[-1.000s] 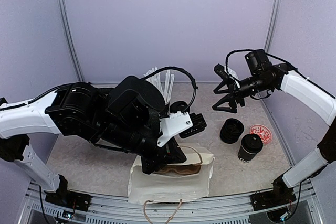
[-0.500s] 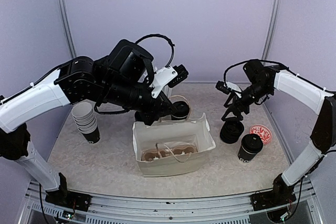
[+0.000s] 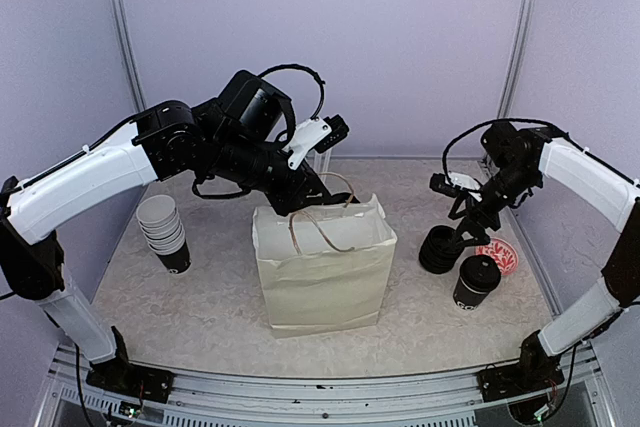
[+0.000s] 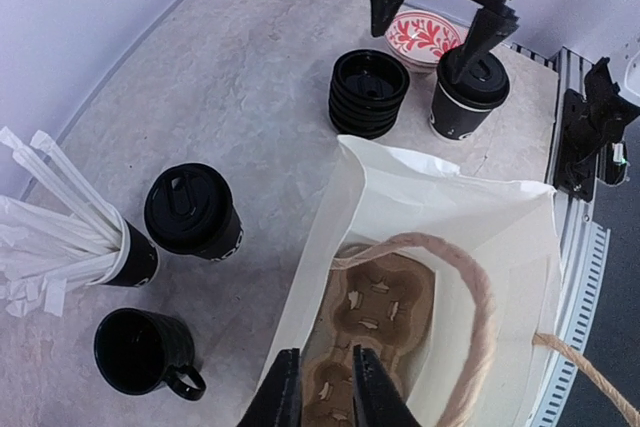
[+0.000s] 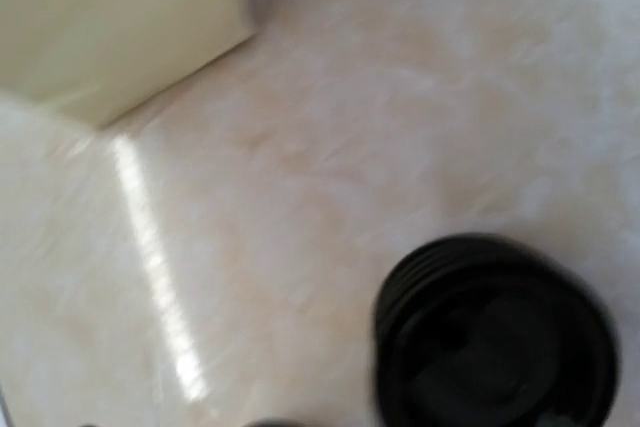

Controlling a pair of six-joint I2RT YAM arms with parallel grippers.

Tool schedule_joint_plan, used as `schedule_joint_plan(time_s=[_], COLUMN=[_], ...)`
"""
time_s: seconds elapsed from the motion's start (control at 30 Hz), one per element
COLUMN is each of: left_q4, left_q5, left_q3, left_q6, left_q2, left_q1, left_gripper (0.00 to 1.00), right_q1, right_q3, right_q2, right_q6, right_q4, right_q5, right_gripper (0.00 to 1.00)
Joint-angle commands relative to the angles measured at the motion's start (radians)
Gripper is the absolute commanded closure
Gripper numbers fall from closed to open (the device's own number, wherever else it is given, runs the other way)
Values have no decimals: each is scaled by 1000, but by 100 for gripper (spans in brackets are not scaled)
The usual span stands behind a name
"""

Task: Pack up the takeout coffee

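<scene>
A lidded black takeout cup (image 3: 477, 282) stands at the right, also in the left wrist view (image 4: 468, 92). A second lidded cup (image 4: 192, 212) stands behind the bag and is partly hidden in the top view. A white paper bag (image 3: 325, 267) stands upright in the middle with a brown cardboard carrier (image 4: 385, 317) at its bottom. My left gripper (image 3: 300, 204) hovers at the bag's back rim, its jaws a narrow gap apart with nothing between them (image 4: 325, 387). My right gripper (image 3: 467, 225) is open, low over a stack of black lids (image 3: 441, 249) and the right cup.
A red-and-white bowl (image 3: 497, 255) sits by the right cup. A stack of empty cups (image 3: 165, 232) stands at the left. A glossy mug (image 4: 140, 352) and a cup of white straws (image 4: 100, 247) stand behind the bag. The bag's rope handles (image 3: 330, 232) hang over its mouth.
The bag has gone from lying open on its side to standing upright. My left arm has drawn back to its rear rim. My right gripper has come down and right, over the lids.
</scene>
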Motion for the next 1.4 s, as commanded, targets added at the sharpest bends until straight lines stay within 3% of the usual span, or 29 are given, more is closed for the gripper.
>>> schedule_joint_plan(time_s=[0.0, 0.13, 0.37, 0.73, 1.37], left_q4=[38, 46, 107, 134, 139], left_q5=[12, -5, -3, -9, -14], left_q3=[18, 7, -56, -105, -135], left_q6=[12, 29, 23, 29, 27], left_q2=[7, 0, -56, -92, -94], left_q1=[23, 24, 23, 24, 26], left_gripper=[69, 57, 49, 49, 49], right_q1=[-7, -7, -7, -7, -4], right_q3=[-82, -144, -158, -189, -262], right_q2=[-130, -188, -195, -167, -157], right_q6=[-145, -216, -219, -189, -175], right_q4=[-149, -179, -187, -138, -59], right_q5=[22, 93, 204, 327, 346], right_gripper=[5, 2, 3, 7, 12])
